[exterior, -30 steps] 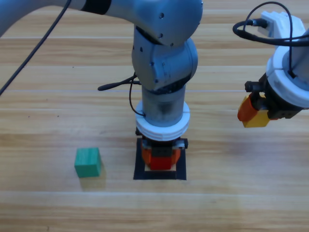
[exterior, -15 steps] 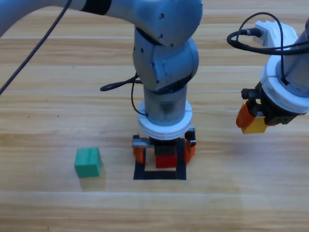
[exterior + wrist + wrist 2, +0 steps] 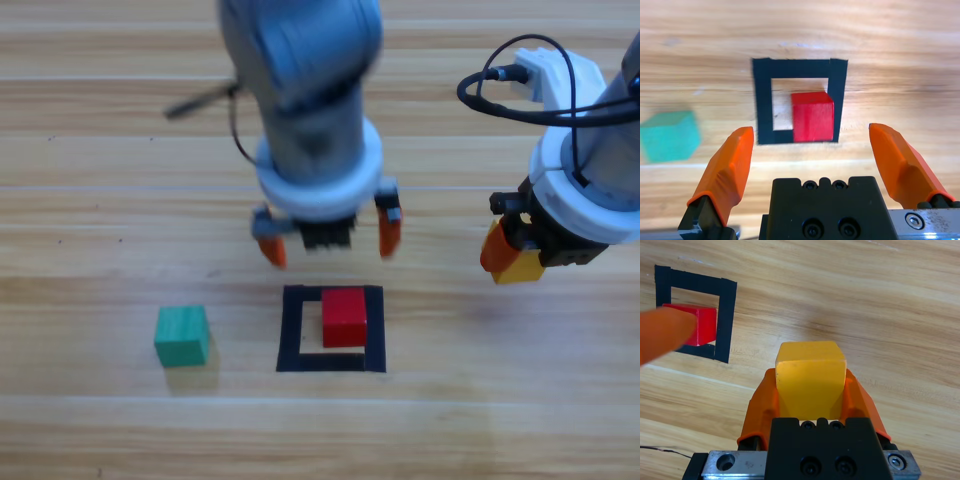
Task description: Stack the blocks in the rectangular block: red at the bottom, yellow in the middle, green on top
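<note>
Now our left gripper [image 3: 327, 232], jaws spread, has lifted off red [image 3: 344, 316], left inside the rectangular block [image 3: 292, 330]; at three o'clock, our right gripper [image 3: 512, 262] clamps yellow [image 3: 810, 374], next up.

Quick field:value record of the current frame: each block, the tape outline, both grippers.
red cube: on the table inside the black tape outline, toward its right side, free of both grippers
yellow cube: held off the table, right of the outline
green cube: on the table, left of the outline, untouched
left gripper: open, empty, above the table behind the outline
right gripper: shut on the yellow cube
stack: only red placed
</note>
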Controlling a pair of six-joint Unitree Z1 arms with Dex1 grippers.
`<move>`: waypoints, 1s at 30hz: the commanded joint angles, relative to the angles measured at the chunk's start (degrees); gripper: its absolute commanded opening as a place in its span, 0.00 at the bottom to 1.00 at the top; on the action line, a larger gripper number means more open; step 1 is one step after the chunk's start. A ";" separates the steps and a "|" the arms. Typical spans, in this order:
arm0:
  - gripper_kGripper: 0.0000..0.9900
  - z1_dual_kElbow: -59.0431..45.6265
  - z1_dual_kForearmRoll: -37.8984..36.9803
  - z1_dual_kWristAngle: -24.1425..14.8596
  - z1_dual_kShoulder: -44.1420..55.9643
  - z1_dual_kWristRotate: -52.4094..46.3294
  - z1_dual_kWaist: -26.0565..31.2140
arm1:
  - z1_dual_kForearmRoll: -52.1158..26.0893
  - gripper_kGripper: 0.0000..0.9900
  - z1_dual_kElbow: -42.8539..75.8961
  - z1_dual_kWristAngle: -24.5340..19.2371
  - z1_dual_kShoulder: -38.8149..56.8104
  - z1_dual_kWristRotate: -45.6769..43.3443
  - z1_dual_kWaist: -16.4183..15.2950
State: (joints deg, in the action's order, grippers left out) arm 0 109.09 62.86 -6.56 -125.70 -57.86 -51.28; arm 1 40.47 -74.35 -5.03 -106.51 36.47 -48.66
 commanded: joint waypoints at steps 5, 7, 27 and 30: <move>0.99 -5.91 4.20 -10.58 21.99 -0.06 2.50 | 0.93 0.16 -2.29 -1.21 -3.79 2.38 -6.62; 0.99 -9.69 2.18 -13.30 26.91 1.26 2.94 | 2.07 0.16 -4.31 -1.21 -5.37 3.43 -7.59; 0.98 -35.09 -15.05 -3.20 37.02 15.23 11.64 | 14.55 0.16 -27.69 -2.09 -21.11 13.89 -13.74; 0.98 -35.00 -15.05 -2.49 35.79 14.62 11.99 | 16.57 0.16 -31.38 -2.27 -23.66 14.24 -13.83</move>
State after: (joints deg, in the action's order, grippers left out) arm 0 74.24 48.12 -10.01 -86.89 -42.36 -41.25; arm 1 53.81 -101.80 -6.40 -123.50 49.89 -60.93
